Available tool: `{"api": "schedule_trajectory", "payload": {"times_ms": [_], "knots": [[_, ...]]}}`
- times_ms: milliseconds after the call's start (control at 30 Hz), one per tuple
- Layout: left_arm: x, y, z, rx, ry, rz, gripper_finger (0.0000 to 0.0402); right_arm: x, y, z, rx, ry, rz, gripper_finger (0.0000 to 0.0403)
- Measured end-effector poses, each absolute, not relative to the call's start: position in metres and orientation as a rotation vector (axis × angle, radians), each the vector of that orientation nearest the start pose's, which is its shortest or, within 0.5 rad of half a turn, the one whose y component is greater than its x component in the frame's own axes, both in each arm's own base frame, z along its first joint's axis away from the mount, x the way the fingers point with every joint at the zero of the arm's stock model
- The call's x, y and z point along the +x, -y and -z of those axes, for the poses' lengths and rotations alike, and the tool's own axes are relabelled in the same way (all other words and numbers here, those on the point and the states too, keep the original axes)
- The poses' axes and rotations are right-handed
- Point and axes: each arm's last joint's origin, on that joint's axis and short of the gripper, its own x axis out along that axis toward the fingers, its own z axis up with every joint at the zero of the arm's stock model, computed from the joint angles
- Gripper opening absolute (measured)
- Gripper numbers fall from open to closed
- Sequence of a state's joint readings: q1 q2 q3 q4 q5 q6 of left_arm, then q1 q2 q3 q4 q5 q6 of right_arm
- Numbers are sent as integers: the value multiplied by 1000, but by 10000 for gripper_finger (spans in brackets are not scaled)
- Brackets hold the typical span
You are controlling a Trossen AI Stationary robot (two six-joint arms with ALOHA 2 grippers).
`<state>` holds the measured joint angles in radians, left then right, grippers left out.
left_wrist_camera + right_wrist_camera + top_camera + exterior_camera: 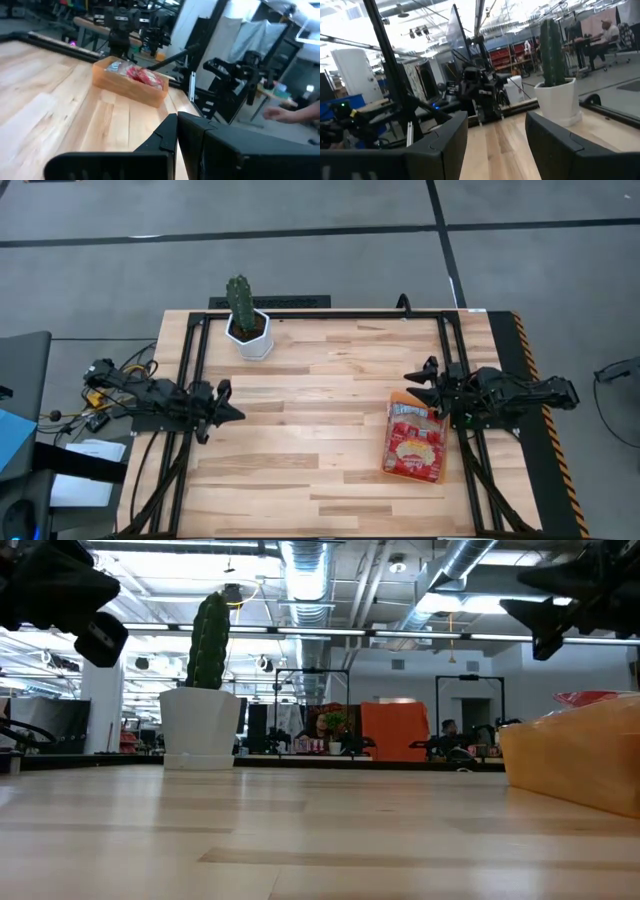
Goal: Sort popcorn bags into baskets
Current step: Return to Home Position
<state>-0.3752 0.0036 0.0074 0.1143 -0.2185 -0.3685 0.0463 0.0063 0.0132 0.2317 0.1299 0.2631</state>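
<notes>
Both hands hang over the worktop (320, 370): left hand (232, 413) at nine o'clock, fingers together; right hand (412, 387) at three, fingers apart, beside the basket (386, 450) of popcorn bags (415, 442).

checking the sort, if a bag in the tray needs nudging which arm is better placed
Probably the right: the right gripper hangs open beside the orange tray holding the popcorn bags. The left gripper waits across the table, near its left edge.

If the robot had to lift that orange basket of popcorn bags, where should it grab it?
Probably by a long side wall of the orange basket, pinched from straight above. The popcorn bags fill the middle, but the thin upright rim stands free. The right gripper, open, is nearest.
</notes>
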Motion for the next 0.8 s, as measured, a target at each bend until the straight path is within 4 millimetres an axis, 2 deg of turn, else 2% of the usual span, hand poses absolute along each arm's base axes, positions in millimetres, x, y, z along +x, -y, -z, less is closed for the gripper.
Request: {"api": "schedule_trajectory", "payload": {"times_ms": [200,400,667,800], "knots": [[92,29,-172,-308,39,161,0,96,-1,-184,276,187,60,225],[92,30,-171,-414,-8,192,0,97,-1,-177,270,115,69,225],[92,30,-171,-429,-14,195,0,97,-1,-171,264,44,77,222],[91,31,-177,-673,7,245,0,97,-1,-170,264,41,77,225]]}}
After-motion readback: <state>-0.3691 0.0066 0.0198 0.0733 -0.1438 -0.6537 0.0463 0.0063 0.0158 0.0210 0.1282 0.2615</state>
